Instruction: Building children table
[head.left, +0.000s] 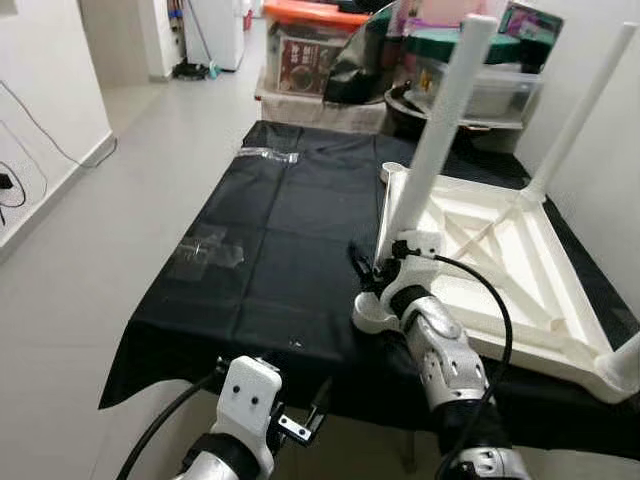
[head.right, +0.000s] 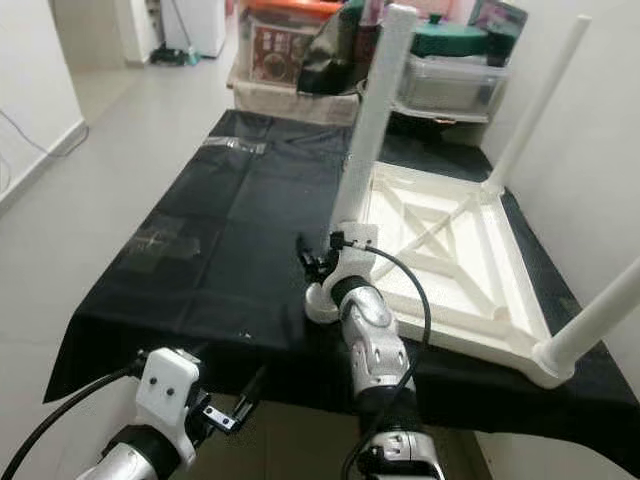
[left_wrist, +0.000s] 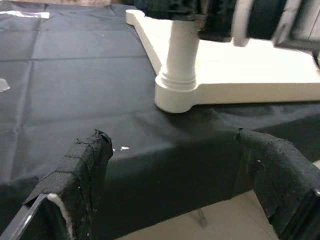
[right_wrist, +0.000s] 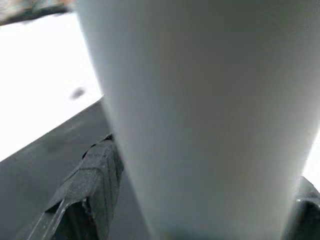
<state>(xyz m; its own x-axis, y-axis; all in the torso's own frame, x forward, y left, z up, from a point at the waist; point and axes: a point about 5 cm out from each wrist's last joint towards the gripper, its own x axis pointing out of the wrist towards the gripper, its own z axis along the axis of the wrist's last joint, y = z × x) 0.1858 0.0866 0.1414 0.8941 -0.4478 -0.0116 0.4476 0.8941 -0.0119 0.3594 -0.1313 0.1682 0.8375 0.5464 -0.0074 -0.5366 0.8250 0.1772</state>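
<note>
A white children's table (head.left: 560, 330) lies upside down on a black cloth (head.left: 280, 220), its legs pointing up. My right gripper (head.left: 383, 263) is open around the base of the near left leg (head.left: 442, 135). In the right wrist view that leg (right_wrist: 200, 100) stands close between the black fingers (right_wrist: 92, 180). Another leg (head.left: 583, 105) rises at the far right corner and a third (head.left: 628, 362) at the near right corner. My left gripper (head.left: 300, 420) hangs low at the cloth's front edge, open, with nothing between its fingers (left_wrist: 82, 165). It faces the same leg's socket (left_wrist: 177, 82).
Clear tape patches (head.left: 205, 250) stick to the cloth at the left and far left (head.left: 268, 155). Storage boxes (head.left: 310, 45) and bins (head.left: 480, 85) crowd the far end. A white wall (head.left: 600, 190) stands close on the right. Tiled floor (head.left: 90, 240) runs along the left.
</note>
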